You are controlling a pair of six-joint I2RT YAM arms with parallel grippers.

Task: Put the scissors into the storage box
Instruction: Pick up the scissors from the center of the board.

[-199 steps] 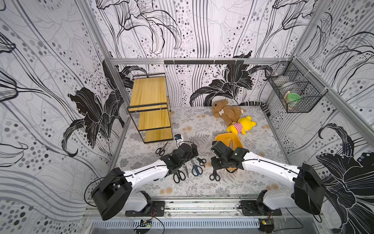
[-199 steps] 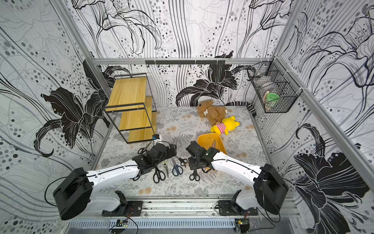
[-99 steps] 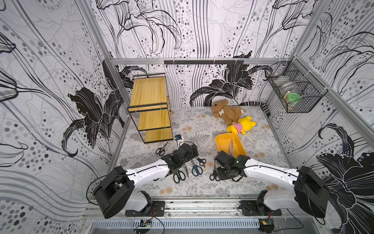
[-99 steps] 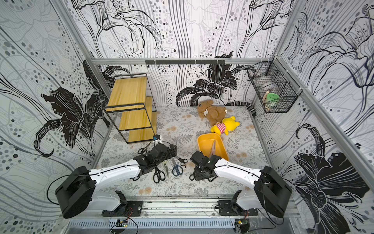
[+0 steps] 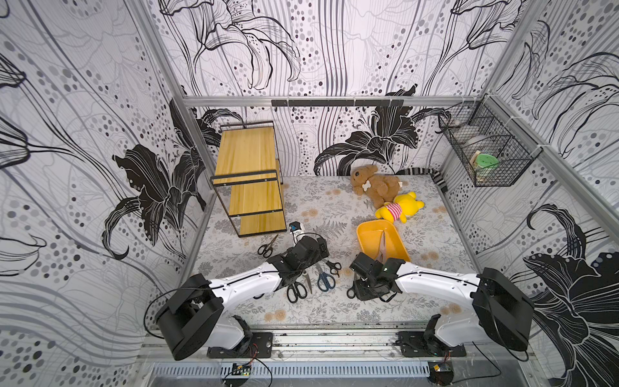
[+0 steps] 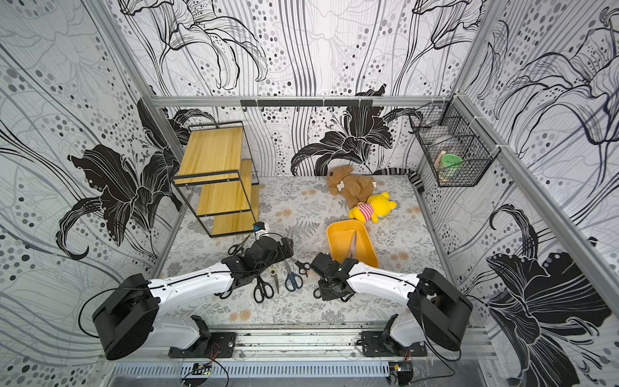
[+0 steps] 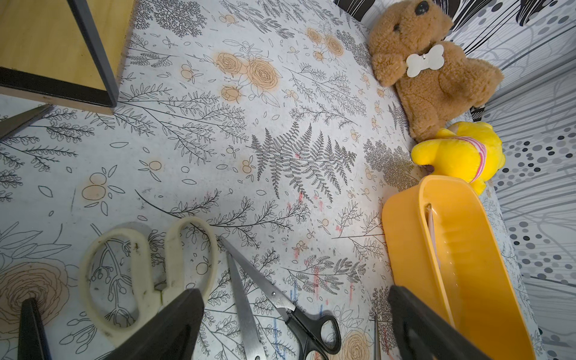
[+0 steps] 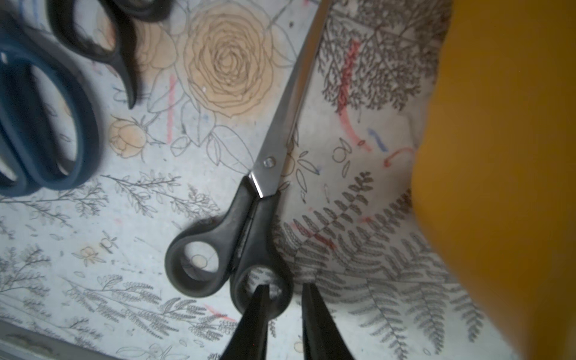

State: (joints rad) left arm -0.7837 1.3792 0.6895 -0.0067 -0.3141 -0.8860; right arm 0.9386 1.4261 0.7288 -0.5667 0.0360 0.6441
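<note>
The orange storage box (image 5: 364,242) lies right of centre with one pair of scissors (image 5: 383,246) inside. Several more scissors lie loose in front of it. A black-handled pair (image 8: 249,218) lies flat beside the box wall (image 8: 498,156). My right gripper (image 8: 284,285) is low over it and narrowly open: one finger (image 8: 260,308) sits inside a handle ring, the other outside. In both top views the right gripper (image 5: 358,292) (image 6: 326,291) hides most of that pair. My left gripper (image 7: 294,291) hangs wide open and empty above small black scissors (image 7: 311,324), next to the cream pair (image 7: 146,274).
Blue-handled scissors (image 5: 325,280), a big black pair (image 5: 296,291) and a small black pair (image 5: 267,248) lie on the floral cloth. A yellow wooden shelf (image 5: 248,157) stands back left. A brown teddy (image 5: 375,184) and yellow plush (image 5: 400,207) lie behind the box. A wire basket (image 5: 485,157) hangs on the right wall.
My right arm has drawn back from the box toward the front and dropped onto the black-handled pair, its jaws narrowing. The left arm has stayed where it was.
</note>
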